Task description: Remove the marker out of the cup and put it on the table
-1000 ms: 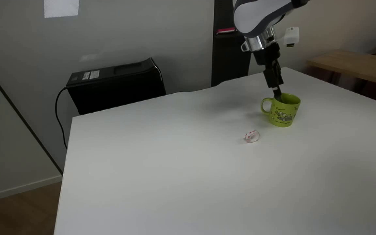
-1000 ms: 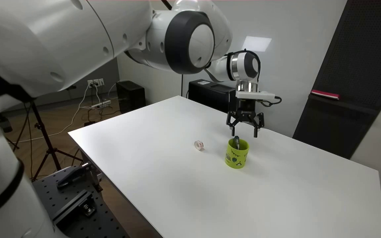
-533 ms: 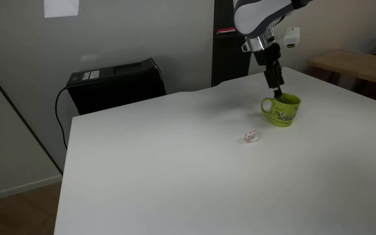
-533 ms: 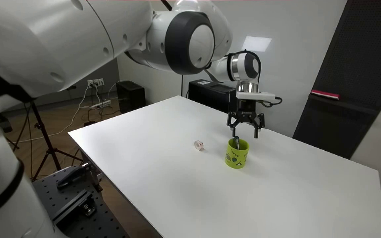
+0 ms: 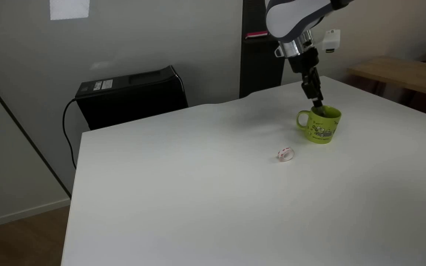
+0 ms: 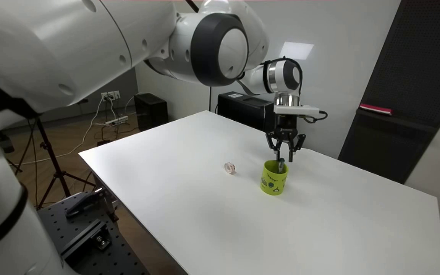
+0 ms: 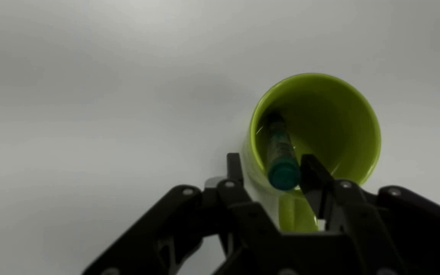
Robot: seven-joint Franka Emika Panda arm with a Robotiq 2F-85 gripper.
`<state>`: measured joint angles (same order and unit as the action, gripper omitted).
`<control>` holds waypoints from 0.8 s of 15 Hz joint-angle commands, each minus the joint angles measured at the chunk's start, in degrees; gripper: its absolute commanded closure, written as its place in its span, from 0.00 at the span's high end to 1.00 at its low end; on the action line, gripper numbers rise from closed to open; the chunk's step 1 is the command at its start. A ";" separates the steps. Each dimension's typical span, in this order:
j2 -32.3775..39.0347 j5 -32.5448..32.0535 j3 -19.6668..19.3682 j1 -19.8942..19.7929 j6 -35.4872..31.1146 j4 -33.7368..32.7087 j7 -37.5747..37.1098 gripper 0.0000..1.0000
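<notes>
Marker (image 7: 280,149) leaned inside the lime-green mug (image 6: 274,184) beneath the gripper (image 6: 284,158), its teal end between parted fingers (image 7: 234,167), a gap showing at one side. Grasping seemed the step in hand; the next move likely called for closing, then lifting straight up. Below the gripper spread a smooth white counter (image 6: 204,210) bearing a tape roll (image 6: 232,168); a pale wall (image 6: 330,80) rose beyond.

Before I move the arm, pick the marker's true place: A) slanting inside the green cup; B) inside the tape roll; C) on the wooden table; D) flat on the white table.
A: the wrist view shows the marker slanting inside the cup, its upper end showing between the fingers.
</notes>
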<state>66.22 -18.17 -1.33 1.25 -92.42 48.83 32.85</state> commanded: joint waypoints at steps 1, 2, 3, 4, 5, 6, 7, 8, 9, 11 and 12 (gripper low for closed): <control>1.99 -0.25 -0.82 0.39 0.77 -3.11 -1.83 0.15; 2.08 -0.22 -0.84 0.38 0.85 -3.15 -1.93 0.07; 2.17 -0.26 -0.90 0.42 0.92 -3.19 -2.06 0.02; 2.52 -0.29 -0.95 0.48 1.34 -3.74 -2.18 0.05; 2.69 -0.41 -1.10 0.56 1.50 -3.88 -2.42 0.06; 2.85 -0.56 -1.31 0.69 1.86 -4.16 -2.82 0.06; 3.07 -0.69 -1.54 0.83 2.31 -4.55 -3.41 0.06; 3.32 -0.77 -1.83 0.95 3.03 -5.10 -4.04 0.06; 3.63 -0.80 -2.20 1.05 4.00 -5.95 -4.84 0.06; 3.81 -0.24 -2.65 0.92 6.95 -8.13 -6.85 0.06; 3.62 0.16 -2.82 0.74 8.71 -9.22 -7.88 0.06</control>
<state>67.60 -18.23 -2.91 1.75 -89.07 46.45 28.62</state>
